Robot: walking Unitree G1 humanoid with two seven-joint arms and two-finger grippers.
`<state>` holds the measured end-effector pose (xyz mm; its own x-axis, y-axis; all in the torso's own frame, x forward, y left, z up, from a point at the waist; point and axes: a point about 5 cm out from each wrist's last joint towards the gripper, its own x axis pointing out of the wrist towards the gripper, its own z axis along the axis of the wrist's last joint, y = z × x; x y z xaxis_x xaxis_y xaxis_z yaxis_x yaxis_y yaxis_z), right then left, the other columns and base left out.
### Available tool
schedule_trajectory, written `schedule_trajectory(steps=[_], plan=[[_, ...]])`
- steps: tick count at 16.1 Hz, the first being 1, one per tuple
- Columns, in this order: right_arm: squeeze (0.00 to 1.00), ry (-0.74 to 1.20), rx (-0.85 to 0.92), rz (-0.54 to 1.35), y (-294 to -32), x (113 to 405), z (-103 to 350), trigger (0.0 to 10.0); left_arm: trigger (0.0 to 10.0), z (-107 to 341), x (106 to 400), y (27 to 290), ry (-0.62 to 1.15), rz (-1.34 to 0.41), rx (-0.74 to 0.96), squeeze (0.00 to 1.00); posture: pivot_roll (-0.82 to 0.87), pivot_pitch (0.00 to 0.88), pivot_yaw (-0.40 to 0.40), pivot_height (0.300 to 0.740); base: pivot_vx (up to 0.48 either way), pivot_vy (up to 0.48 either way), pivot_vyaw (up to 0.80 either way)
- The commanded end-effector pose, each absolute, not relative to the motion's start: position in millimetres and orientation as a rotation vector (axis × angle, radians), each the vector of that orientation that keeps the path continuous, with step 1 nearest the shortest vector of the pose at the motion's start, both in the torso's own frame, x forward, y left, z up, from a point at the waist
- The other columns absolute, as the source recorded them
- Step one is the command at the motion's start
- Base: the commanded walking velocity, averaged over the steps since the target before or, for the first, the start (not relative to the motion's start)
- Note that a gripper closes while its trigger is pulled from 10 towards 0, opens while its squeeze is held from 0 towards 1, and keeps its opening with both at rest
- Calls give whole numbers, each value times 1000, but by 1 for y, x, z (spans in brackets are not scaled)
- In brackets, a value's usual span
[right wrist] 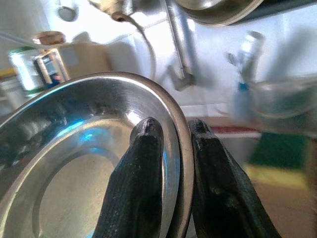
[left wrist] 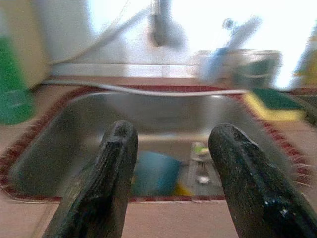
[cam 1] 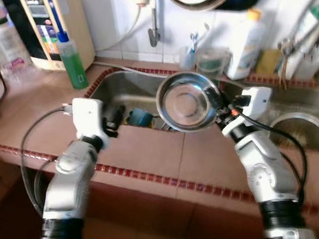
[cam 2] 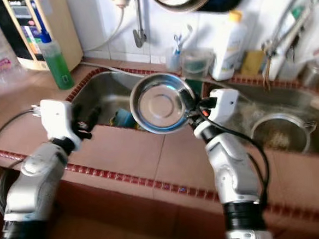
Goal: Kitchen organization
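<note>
Right claw [right wrist: 171, 144] pinches steel bowl [cam 1: 185, 102] rim, bowl tilted above sink [cam 1: 119, 87].

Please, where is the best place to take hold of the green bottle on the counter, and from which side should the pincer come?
Probably grip the green bottle around its straight green body, below the narrow blue cap. It stands upright on the counter, so a level approach from the front, the robot's side, suits it. A cream appliance stands close behind it. The open left pincer is nearer.
</note>
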<state>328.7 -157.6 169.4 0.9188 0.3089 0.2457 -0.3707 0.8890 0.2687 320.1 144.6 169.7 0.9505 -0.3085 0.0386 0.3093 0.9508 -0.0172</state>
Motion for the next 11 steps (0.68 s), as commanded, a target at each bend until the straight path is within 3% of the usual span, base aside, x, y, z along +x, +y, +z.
schedule_trajectory(steps=[1, 11], plan=[[0, -232, 309, 367, -155, 329, 176, 10000, 10000, 173, 321, 150, -49, -300, -14, 0, -146, 0, 0, 736, 0, 307, 0], [0, -228, 286, 393, -151, 333, 176, 10000, 10000, 172, 316, 144, -65, -369, 25, 0, -137, 0, -13, 736, 0, 0, 0]])
